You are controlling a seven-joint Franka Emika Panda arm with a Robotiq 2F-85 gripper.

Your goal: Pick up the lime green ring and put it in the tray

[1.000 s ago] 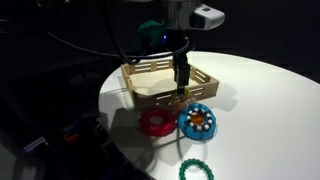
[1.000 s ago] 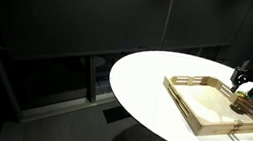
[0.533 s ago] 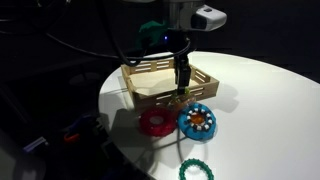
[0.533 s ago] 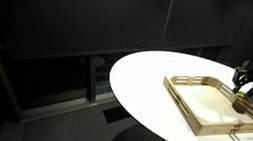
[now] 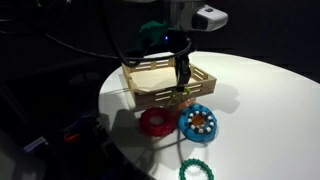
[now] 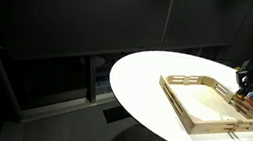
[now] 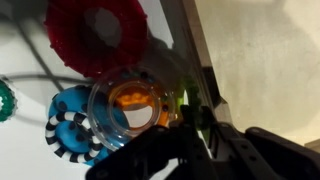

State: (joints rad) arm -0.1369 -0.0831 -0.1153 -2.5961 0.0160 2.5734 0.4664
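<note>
Wrist view: the gripper (image 7: 195, 118) enters from the bottom edge, dark and blurred, with its tips at the tray's rail.
End effector: the jaws are drawn narrow and clamp the lime green ring (image 7: 186, 99). Only thin bright slivers of the ring show beside the dark fingers (image 7: 214, 140).
Lime green ring, position: held at the fingertips against the slatted rail of the tray (image 7: 196, 48), on the side that faces the other rings. Whether it is over the tray floor or just outside the rail cannot be told.
Tray: a rectangular wooden tray with slatted sides resting on the white round table (image 5: 262, 108), seen in both exterior views (image 6: 198, 119). The pale floor visible in the wrist view is bare.
Gripper, exterior views: it points straight down at the tray's edge (image 5: 182, 88), on the side nearest the rings (image 6: 244, 86).
Red ring (image 5: 155, 122): flat on the table just outside the tray.
Blue ring (image 5: 198, 122): beside the red ring and touching or nearly touching it, with white and dark segments around an orange centre.
Dark green bumpy ring (image 5: 196, 171): near the table edge, apart from the others.
</note>
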